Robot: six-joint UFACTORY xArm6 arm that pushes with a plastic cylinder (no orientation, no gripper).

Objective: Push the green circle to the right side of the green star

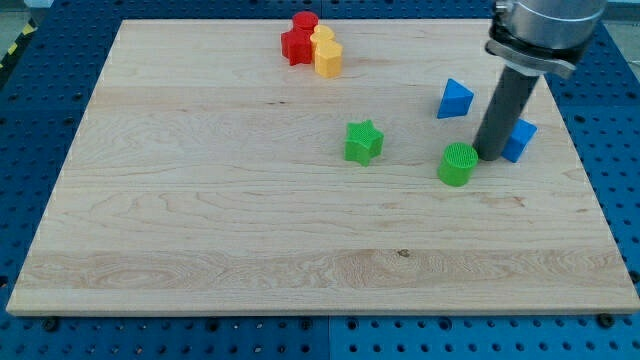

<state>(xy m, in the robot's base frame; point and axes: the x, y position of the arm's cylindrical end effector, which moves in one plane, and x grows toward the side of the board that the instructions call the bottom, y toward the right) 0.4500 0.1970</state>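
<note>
Green circle (458,164) sits just to the view's left of my tip (490,156), a little nearer the view's bottom, so close that I cannot tell whether the two touch. Being a bare rod, my tip holds nothing and has no jaws to open or close; it stands upright on the wooden board (200,200), with the arm's grey body rising out of the view's top right.

On the opposite side of my tip, toward the view's right, a blue block (519,139) lies right beside the rod, partly hidden behind it, so its shape is unclear. Up and to the view's left of my tip, a short way off, rests a blue triangle (454,99).

Farther to the view's left, beyond the green circle, lies the green star (364,141), apart from the circle with bare board between them.

Well away from my tip, near the board's top edge, a cluster is packed together: a red cylinder (305,21) and a red star-like block (295,45) touching a yellow block (322,37) and a second yellow block (328,59).
</note>
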